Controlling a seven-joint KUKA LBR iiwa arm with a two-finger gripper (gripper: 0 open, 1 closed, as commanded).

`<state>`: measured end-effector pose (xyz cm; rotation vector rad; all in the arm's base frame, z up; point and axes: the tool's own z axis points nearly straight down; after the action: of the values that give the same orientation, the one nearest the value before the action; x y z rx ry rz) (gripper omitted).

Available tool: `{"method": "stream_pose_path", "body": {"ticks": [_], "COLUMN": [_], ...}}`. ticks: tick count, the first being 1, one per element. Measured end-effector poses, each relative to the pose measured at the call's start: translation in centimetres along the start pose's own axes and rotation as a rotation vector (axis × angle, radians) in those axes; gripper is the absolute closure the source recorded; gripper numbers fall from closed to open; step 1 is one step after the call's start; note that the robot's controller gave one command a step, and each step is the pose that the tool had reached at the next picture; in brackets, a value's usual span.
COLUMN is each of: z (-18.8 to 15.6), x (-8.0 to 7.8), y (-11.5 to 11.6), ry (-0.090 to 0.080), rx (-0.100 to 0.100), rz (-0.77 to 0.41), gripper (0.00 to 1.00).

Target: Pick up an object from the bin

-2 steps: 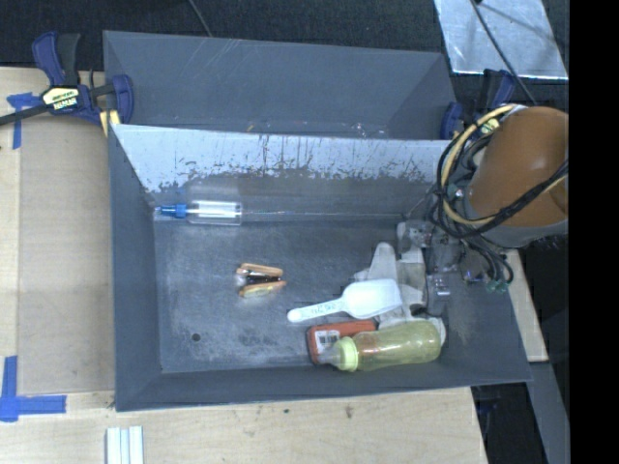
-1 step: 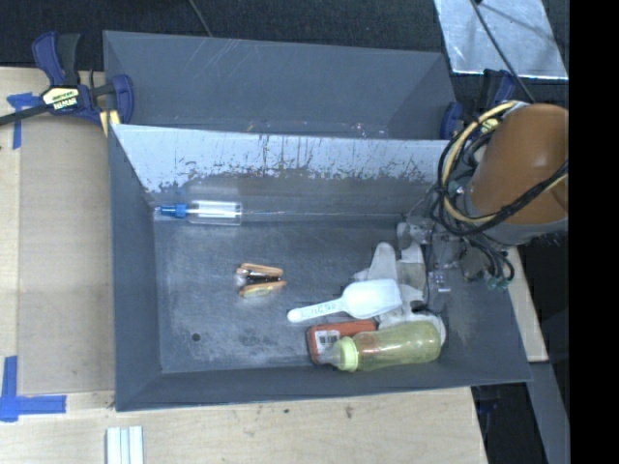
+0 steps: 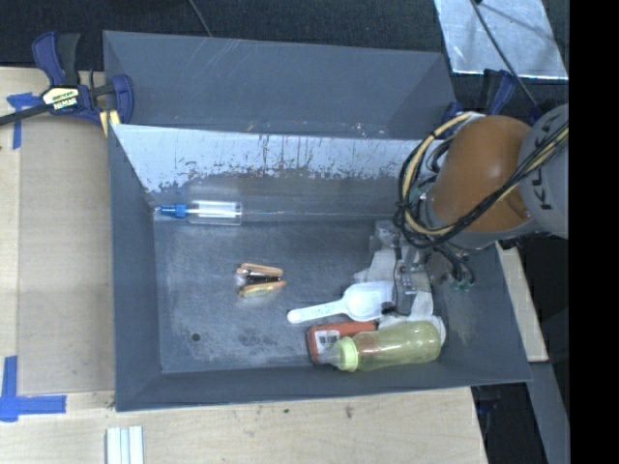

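The arm (image 3: pixel 542 177) enters from the right edge of the frame. Its wrist carries a rounded brown cover (image 3: pixel 488 172) with yellow and black cables looped round it.

The gripper (image 3: pixel 404 296) sits low in the grey metal bin (image 3: pixel 290 85), at the lower right of the bin floor. Whether the gripper is apart or together cannot be told from this view, and no object is seen clamped in it.

Objects nearest the gripper:
- A white plastic spoon (image 3: pixel 340 307) lies flat on the floor. Its bowl is immediately left of the gripper and its handle runs toward the lower left.
- A clear bottle (image 3: pixel 392 344) with yellowish-green contents lies on its side along the lower wall, directly below the gripper in the frame. Its neck end points left, toward a red-labelled part (image 3: pixel 329 338) that touches it. Whether the gripper touches the bottle or the spoon cannot be told.

Other objects, well apart from the gripper:
- A small brown and tan clip-like object (image 3: pixel 259 280) lies left of centre on the floor.
- A clear syringe (image 3: pixel 203 211) with a blue tip lies horizontally at the upper left of the floor, against the foot of the far wall.
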<state>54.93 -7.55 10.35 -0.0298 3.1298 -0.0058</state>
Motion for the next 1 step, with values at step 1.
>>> {"method": "stream_pose_path", "body": {"ticks": [1], "z": [2.99], "x": [0.83], "y": [3.04], "ry": [0.001], "rx": [-0.004], "rz": [0.09], "gripper": [1.0]}}
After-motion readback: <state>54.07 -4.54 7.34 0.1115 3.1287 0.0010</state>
